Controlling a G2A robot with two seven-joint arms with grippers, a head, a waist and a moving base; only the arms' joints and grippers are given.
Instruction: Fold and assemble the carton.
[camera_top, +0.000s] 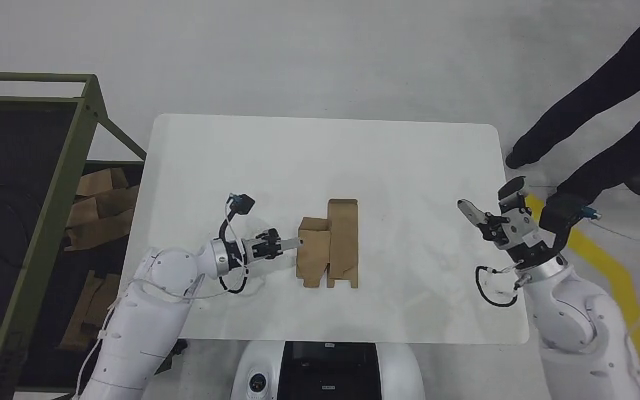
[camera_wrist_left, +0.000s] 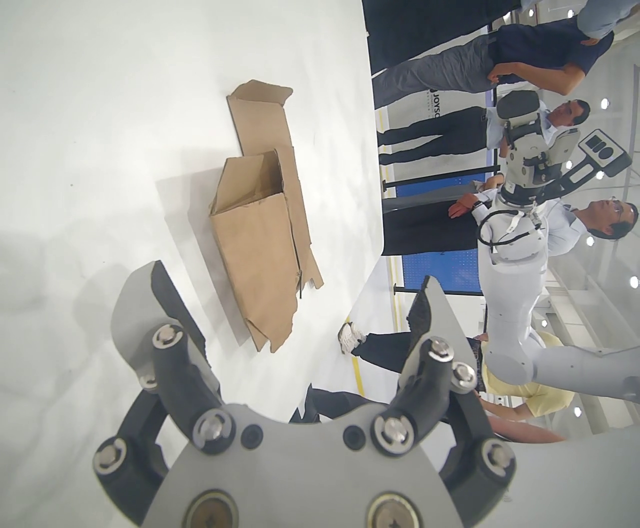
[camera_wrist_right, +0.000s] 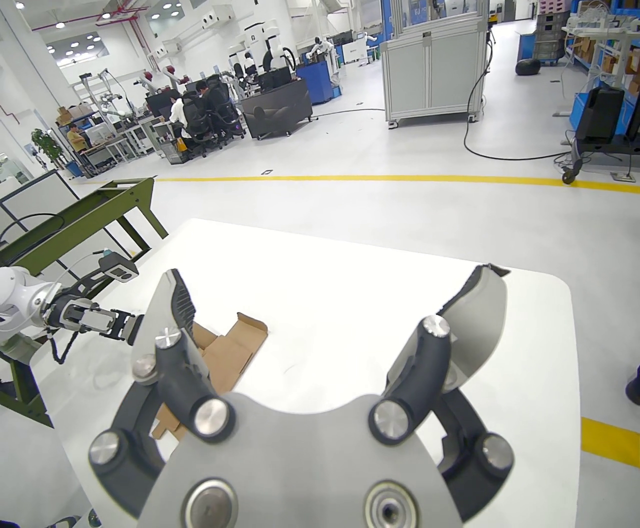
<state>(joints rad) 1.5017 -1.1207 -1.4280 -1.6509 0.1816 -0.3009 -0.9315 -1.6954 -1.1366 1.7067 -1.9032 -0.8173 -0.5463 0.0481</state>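
Note:
A brown cardboard carton (camera_top: 330, 243) lies partly opened in the middle of the white table (camera_top: 420, 170). One end gapes open (camera_wrist_left: 250, 180), and flat flaps (camera_wrist_left: 270, 125) spread on the table behind it. My left gripper (camera_top: 290, 243) hovers open just left of the carton, close to its near edge, holding nothing; its fingers (camera_wrist_left: 165, 300) stand wide apart. My right gripper (camera_top: 482, 217) hangs open above the table's right side, well away from the carton (camera_wrist_right: 235, 345), with nothing between its fingers (camera_wrist_right: 177, 300).
A green metal frame (camera_top: 70, 130) stands left of the table, with several flat cardboard pieces (camera_top: 95, 210) under it. A person's legs (camera_top: 580, 110) stand by the table's far right corner. Bare tabletop surrounds the carton.

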